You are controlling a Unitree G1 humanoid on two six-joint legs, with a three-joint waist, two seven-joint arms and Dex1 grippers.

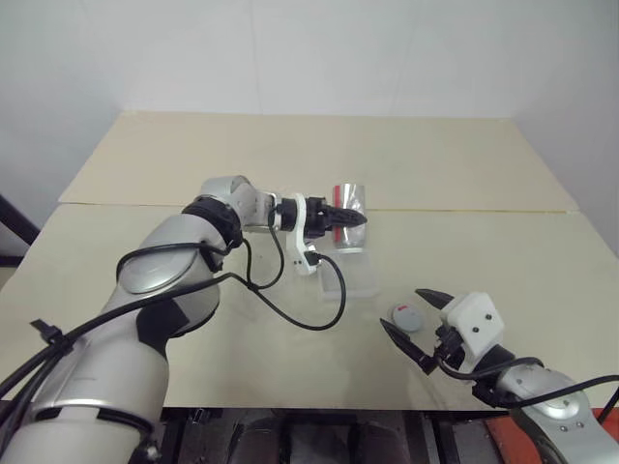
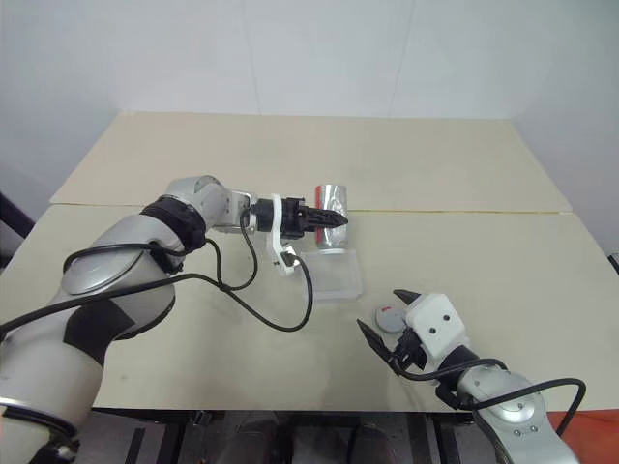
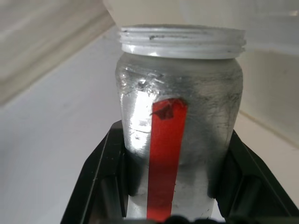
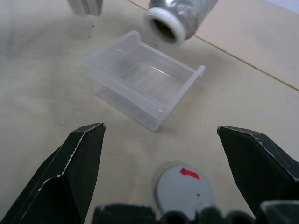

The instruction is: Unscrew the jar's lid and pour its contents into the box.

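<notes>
Now: pouring stage, with the lid off and the jar tipped over the box.

Reading from your left, the left gripper (image 1: 334,218) is clamped on the jar (image 1: 350,215), a silvery-grey cylinder with a red stripe and a white threaded mouth, held roughly on its side above the far edge of the box (image 1: 352,275), a shallow clear plastic tray near the middle of the desk (image 1: 145,164). You can see in the right wrist view that the jar's open mouth points slightly down at the box's far rim; whether the contents have dropped cannot be told, and the box looks empty there. Toward the desk's near edge, to your right, the lid (image 1: 405,315) lies flat, grey with a red mark. The right gripper (image 1: 418,327) hovers just beside it, fingers wide apart, holding nothing. Unscrewing is done; emptying the jar appears to remain.
</notes>
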